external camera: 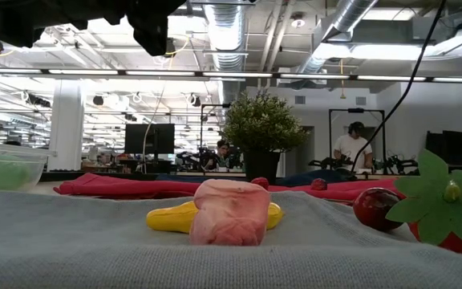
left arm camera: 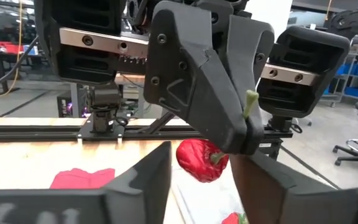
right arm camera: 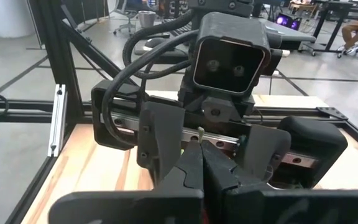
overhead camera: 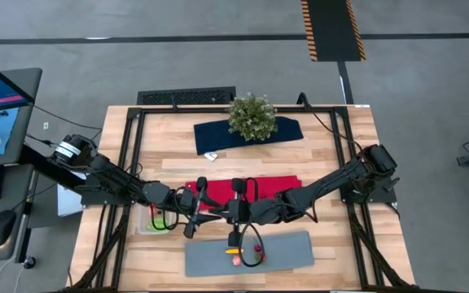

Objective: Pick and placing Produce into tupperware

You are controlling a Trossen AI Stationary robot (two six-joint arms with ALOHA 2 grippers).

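My right gripper (left arm camera: 244, 132) is shut on a red toy fruit (left arm camera: 199, 160) with a green stem, above the table's middle (overhead camera: 225, 212). My left gripper (overhead camera: 206, 208) faces it tip to tip and is open. Its two fingers (left arm camera: 143, 180) stand on either side of the fruit without touching it. The clear tupperware (overhead camera: 158, 218) sits near the left arm with green produce inside. It also shows in the low view (external camera: 2, 164). Pink (external camera: 229, 210), yellow (external camera: 171, 217) and red (external camera: 373, 207) produce and a strawberry (external camera: 443, 210) lie on the grey mat (overhead camera: 287, 252). My right gripper pinches the fruit's green stem (left arm camera: 250, 104) between its two shut fingers. The stem's tip sticks out past the fingertips, as the right wrist view (right arm camera: 201, 134) also shows. The fingers reach level from the table's right side. The red body hangs beside and below the fingertips, clear of the table.
A red cloth (overhead camera: 279, 187) lies behind the grippers. A dark blue cloth (overhead camera: 218, 134) with a bushy potted plant (overhead camera: 252, 116) is at the far side. A black frame (overhead camera: 129, 155) runs around the table. People stand in the room beyond (external camera: 351, 144).
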